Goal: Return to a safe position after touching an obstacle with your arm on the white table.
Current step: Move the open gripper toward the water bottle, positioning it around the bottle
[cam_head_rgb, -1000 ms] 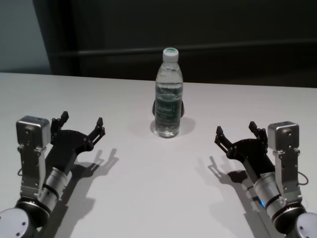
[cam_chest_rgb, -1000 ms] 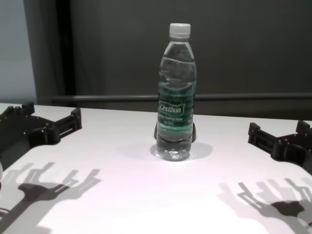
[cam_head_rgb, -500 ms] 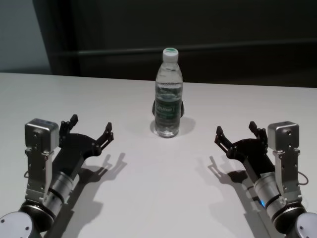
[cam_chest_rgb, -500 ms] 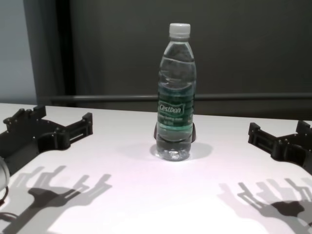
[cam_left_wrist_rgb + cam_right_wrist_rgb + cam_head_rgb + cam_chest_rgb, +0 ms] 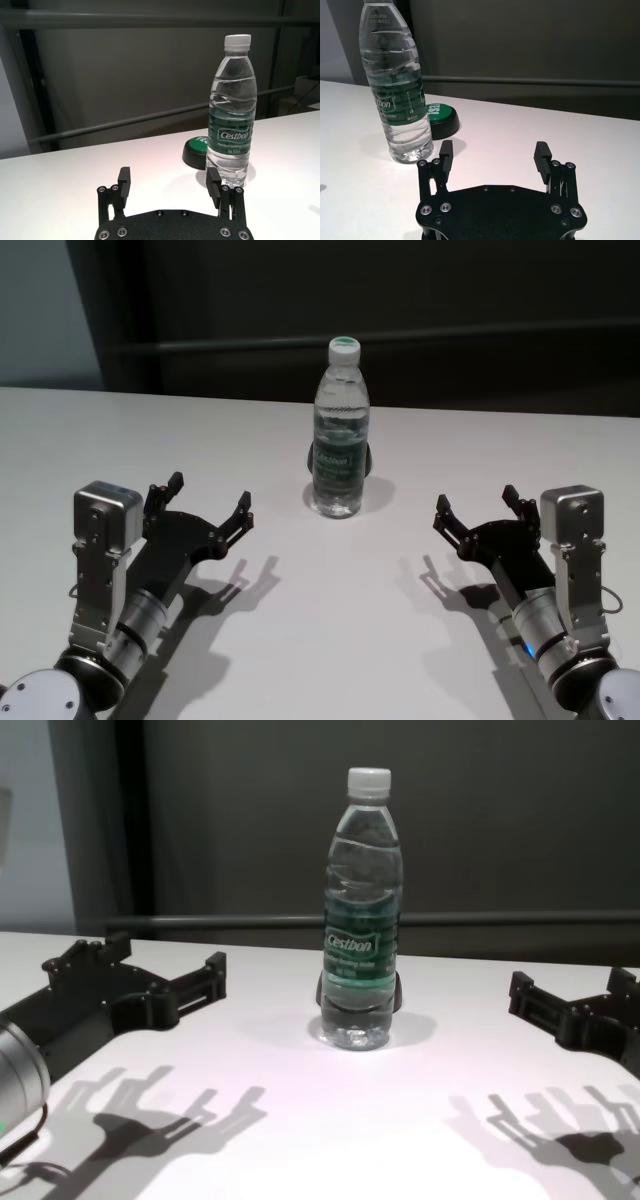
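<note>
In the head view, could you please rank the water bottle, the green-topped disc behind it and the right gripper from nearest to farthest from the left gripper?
1. Water bottle, upright at the table's middle, ahead and to the right of the left gripper.
2. Green-topped disc, just behind the bottle.
3. Right gripper, open, across the table.

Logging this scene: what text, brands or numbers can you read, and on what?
"Cestbon": green label of the bottle.
Small print under it: "Purified Drinking Water", "Net 555ml".
Embossed digits near the bottle's shoulder: not clearly legible.
White letters on the green-topped disc behind it: partly hidden, unreadable.
</note>
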